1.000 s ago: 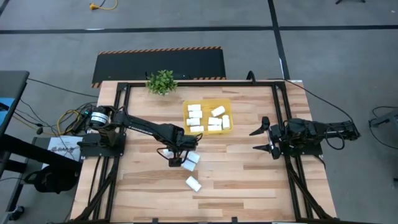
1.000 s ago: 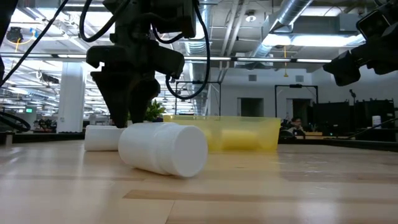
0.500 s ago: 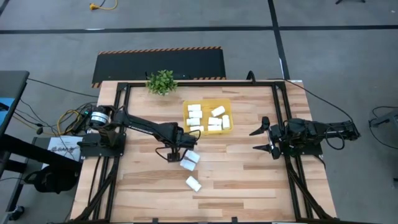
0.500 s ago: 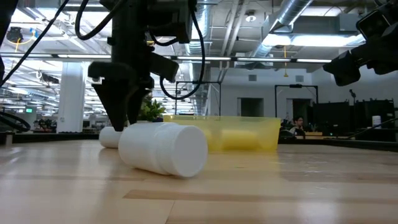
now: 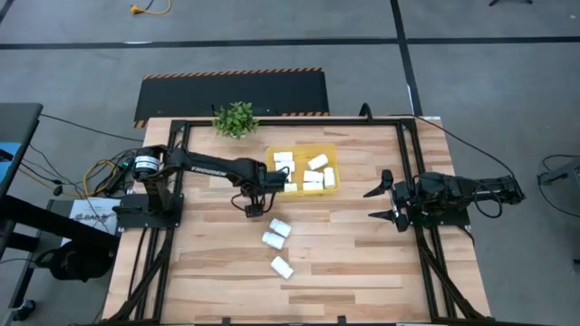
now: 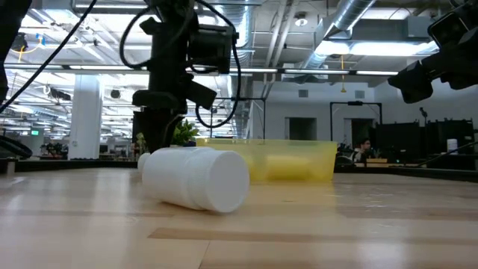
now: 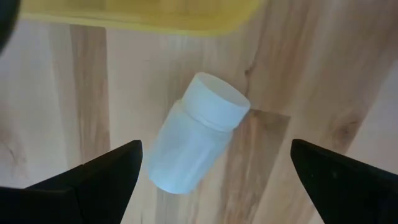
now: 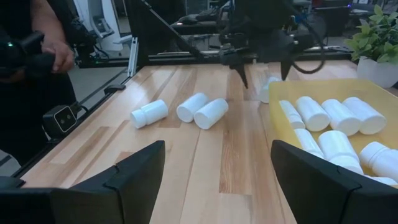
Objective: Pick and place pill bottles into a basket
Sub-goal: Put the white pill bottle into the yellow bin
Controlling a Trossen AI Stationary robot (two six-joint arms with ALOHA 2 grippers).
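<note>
Pill bottles [image 5: 280, 228], smooth white cylinders, wood-grain table [image 5: 344, 263]

I work in a big open robotics lab, like an industrial hall. In the low view, upper part of the frame, I see bare silver ducts [image 6: 351, 22] and long lamps under the ceiling, with white columns [image 6: 86, 112] at the left. In the high view the floor [image 5: 471, 18] is grey concrete with dark lines, and a mat [image 5: 231, 91] with a striped warning edge lies above my wooden table [image 5: 362, 263]. In my right wrist view, a person [image 8: 31, 68] stands at the left edge beside other equipment.
</note>
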